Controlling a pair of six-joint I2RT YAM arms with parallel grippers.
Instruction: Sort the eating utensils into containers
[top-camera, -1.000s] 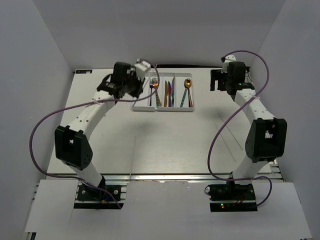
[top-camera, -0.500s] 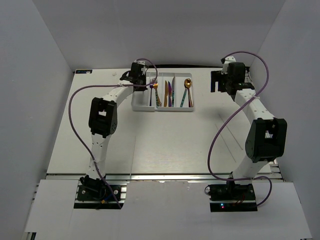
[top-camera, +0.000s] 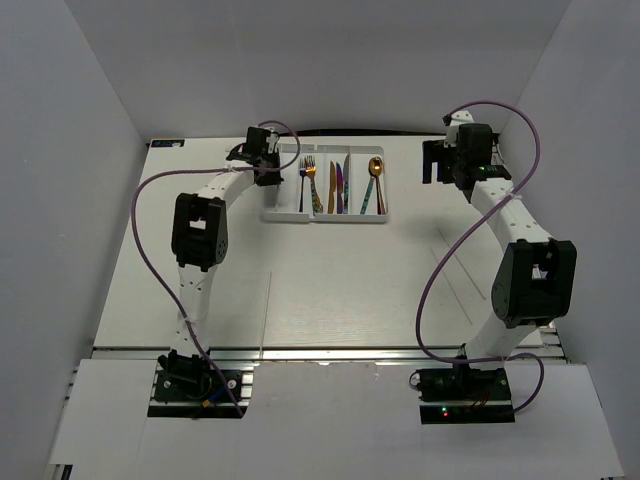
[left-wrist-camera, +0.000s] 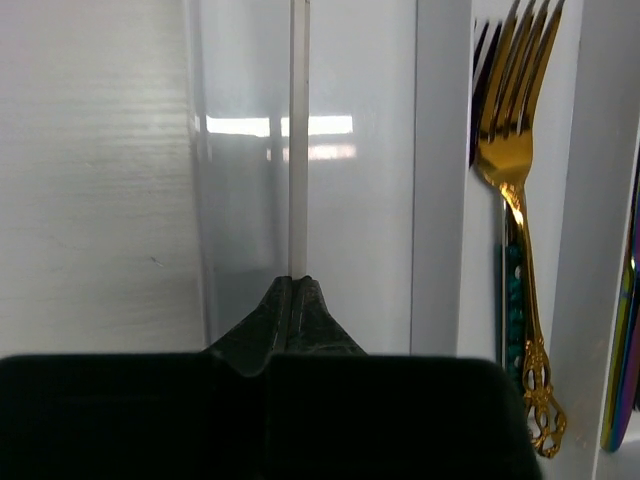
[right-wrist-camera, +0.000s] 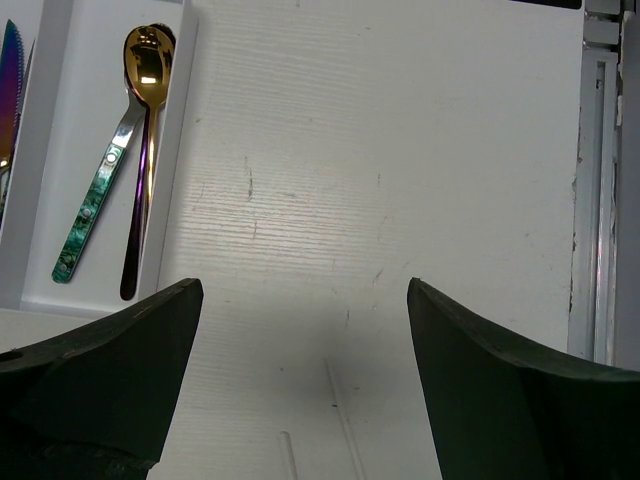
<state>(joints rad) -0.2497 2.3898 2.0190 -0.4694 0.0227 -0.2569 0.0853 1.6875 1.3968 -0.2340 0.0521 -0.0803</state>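
The white four-compartment tray (top-camera: 330, 219) lies at the back centre. It holds forks (top-camera: 310, 180), knives (top-camera: 338, 185) and spoons (top-camera: 374, 180); its leftmost compartment shows no utensil. My left gripper (top-camera: 272, 170) is shut at the tray's left end, over that compartment (left-wrist-camera: 350, 200). A thin pale line (left-wrist-camera: 297, 130) runs up from its tips; I cannot tell whether it is gripped. A gold fork (left-wrist-camera: 515, 200) lies one compartment to the right. My right gripper (right-wrist-camera: 303, 290) is open and empty over table, right of the tray's spoons (right-wrist-camera: 148, 60).
Thin grey straight lines lie on the table (top-camera: 268, 300), (top-camera: 455, 270), and under the right gripper (right-wrist-camera: 340, 400). Grey walls close in the back and both sides. A metal rail (right-wrist-camera: 600, 200) runs along the table's right edge.
My left arm has swung its elbow in from the far left to a more upright pose, and its gripper has come down at the tray's left end. The right arm has not moved.
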